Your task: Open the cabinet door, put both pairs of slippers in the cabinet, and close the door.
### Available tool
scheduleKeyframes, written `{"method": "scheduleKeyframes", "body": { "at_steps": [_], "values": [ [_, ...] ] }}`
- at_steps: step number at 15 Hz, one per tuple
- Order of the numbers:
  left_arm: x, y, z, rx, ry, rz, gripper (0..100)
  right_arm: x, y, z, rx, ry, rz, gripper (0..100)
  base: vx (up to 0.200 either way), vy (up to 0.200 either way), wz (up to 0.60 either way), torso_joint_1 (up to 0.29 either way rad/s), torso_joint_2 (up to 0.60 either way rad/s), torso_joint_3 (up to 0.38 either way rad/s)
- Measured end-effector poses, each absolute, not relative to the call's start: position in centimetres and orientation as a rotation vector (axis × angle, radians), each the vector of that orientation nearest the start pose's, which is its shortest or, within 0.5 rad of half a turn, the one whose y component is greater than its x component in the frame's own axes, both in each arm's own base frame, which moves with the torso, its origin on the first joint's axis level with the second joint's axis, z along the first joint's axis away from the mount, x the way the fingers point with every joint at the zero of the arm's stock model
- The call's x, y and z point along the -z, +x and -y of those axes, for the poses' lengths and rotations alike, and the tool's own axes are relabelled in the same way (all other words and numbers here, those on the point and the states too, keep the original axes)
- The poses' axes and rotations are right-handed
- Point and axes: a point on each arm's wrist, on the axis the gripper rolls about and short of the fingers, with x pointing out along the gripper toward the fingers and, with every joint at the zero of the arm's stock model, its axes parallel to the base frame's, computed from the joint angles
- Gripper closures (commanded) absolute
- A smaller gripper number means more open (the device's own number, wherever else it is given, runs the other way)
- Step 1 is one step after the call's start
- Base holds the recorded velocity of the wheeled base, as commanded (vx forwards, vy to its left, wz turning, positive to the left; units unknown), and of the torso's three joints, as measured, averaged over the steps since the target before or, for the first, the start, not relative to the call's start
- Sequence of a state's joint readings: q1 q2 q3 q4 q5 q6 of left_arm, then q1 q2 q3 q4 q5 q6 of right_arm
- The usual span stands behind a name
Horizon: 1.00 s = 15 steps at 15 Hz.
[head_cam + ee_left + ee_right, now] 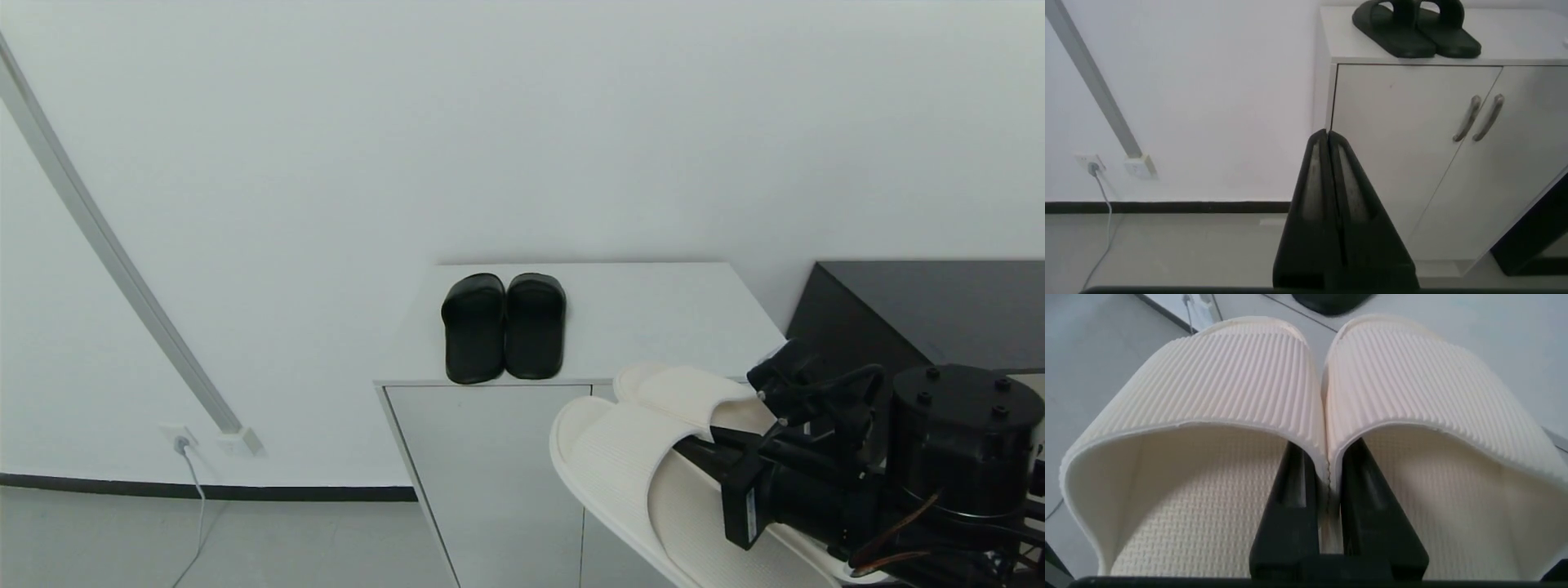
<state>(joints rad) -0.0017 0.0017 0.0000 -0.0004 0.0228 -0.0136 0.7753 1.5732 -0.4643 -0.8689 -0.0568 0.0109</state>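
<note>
White wall is backing a plain white cabinet [653, 310] with its doors sitting shut; the left wrist view is showing two curved metal handles [1478, 117]. Smooth black slippers [504, 327] are lying side by side on top. Ribbed white slippers [629, 465] are hanging before the cabinet front, the right gripper [1327, 457] fingers pinching their adjoining walls. The left gripper [1328, 139] fingers are pressing together, holding nothing.

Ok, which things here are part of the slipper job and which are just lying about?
Part of the job: white slippers clamped in the right gripper; black slippers on the cabinet; its shut doors; left gripper, shut and empty.
Just there: wall socket with plugged cable; wall conduit; dark furniture beside the cabinet.
</note>
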Motion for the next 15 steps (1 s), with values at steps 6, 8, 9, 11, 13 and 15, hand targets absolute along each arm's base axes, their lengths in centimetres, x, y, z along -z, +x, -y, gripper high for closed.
{"method": "scheduleKeyframes", "body": {
  "at_steps": [6,8,9,11,13,15],
  "values": [
    [-7.56,-2.27,-0.06,-0.022,-0.014,-0.001,100,-14.92,17.22,-17.29,-0.731,-0.097,-0.242,100,0.0,0.0,0.0,-0.181,0.42,0.231],
    [-7.56,-2.27,-0.06,-0.023,-0.014,-0.001,100,-14.8,17.13,-17.27,-0.732,-0.1,-0.246,100,0.0,0.0,0.0,-0.234,0.54,0.312],
    [-7.56,-2.27,-0.06,-0.023,-0.013,-0.001,100,-14.8,17.11,-17.28,-0.733,-0.1,-0.246,100,0.0,0.0,0.0,-0.232,0.56,0.325],
    [-7.56,-2.27,-0.06,-0.023,-0.012,-0.001,100,-14.77,17.1,-17.27,-0.733,-0.1,-0.247,100,0.0,0.0,0.0,-0.222,0.55,0.322],
    [-7.56,-2.27,-0.06,-0.021,-0.012,-0.001,100,-14.77,17.09,-17.28,-0.734,-0.1,-0.247,100,0.0,0.0,0.0,-0.212,0.53,0.315],
    [-7.55,-2.27,-0.06,-0.021,-0.012,-0.002,0,-14.77,17.02,-17.36,-0.738,-0.101,-0.247,100,0.0,0.0,0.0,-0.2,0.52,0.317]
  ]
}}
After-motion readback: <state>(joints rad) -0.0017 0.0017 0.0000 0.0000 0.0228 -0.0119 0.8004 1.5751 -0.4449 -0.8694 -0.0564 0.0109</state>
